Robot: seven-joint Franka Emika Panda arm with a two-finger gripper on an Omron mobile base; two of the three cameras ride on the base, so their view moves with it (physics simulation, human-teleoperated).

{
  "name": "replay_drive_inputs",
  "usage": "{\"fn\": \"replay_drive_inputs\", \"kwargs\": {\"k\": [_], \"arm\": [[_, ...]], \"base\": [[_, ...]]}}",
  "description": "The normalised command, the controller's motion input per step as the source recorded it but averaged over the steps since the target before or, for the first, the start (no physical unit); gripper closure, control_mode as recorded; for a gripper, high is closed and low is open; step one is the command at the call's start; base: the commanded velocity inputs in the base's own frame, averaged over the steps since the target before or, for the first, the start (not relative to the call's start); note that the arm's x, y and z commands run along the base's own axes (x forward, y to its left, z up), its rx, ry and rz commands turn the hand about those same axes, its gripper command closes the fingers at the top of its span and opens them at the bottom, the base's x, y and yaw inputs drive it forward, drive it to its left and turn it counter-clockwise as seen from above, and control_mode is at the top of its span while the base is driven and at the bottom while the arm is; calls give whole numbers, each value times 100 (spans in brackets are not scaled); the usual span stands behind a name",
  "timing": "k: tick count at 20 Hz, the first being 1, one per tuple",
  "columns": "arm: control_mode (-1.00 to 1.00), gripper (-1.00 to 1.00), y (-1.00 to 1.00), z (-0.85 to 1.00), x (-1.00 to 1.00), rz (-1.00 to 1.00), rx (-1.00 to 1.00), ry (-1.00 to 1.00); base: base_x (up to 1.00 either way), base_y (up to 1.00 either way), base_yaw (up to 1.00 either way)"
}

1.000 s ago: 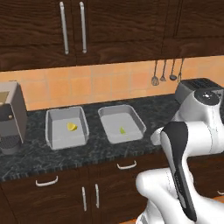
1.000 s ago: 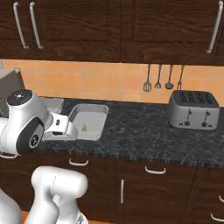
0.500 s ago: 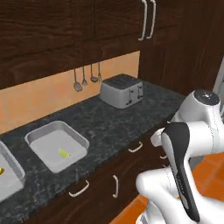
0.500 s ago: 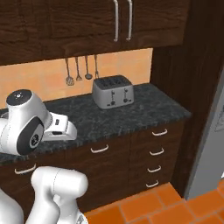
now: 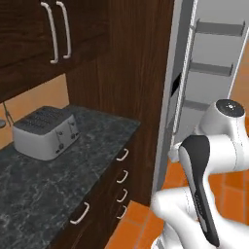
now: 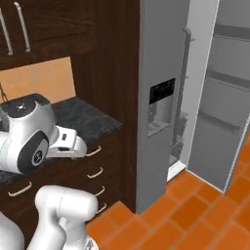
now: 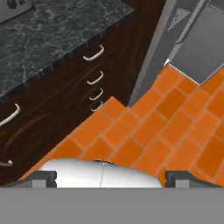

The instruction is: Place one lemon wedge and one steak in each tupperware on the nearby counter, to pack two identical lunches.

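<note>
The counter (image 5: 58,170) occupies the lower left of the left base view: black stone-look top with grey marbling, ending at a corner near frame centre. In the right base view its end (image 6: 85,117) sits at centre left, behind the arm. In the hand view it fills the upper left corner (image 7: 57,30).

Below the top, dark brown drawers (image 5: 109,185) carry curved silver handles (image 5: 122,154), stacked in a column at the counter's end; the same column appears upper centre in the hand view (image 7: 94,53).

A silver toaster (image 5: 44,132) stands on the counter at the left edge of the left base view, slots upward.

Upper cabinets (image 5: 44,34) with long vertical handles hang at upper left. A tall dark wood panel (image 5: 131,68) adjoins the counter's end. Beyond it stands a grey refrigerator (image 6: 161,97), with a dispenser panel, centre of the right base view; its door (image 6: 229,97) stands open at right.

Orange tile floor (image 7: 175,118) covers the lower right of the hand view.

The gripper (image 7: 105,177) sits at the bottom of the hand view, fingers (image 7: 43,177) spread fully apart, nothing between them, over the floor.
</note>
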Motion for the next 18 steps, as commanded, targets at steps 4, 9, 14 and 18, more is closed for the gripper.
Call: {"fn": "replay_drive_inputs", "kwargs": {"k": [4,9,14,18], "arm": [[100,-100,0,0,0,0,0,0],[100,-100,0,0,0,0,0,0],[100,-100,0,0,0,0,0,0],[100,-100,0,0,0,0,0,0]], "base": [[100,-100,-6],[100,-100,0],[100,-100,2],[91,-100,12]]}}
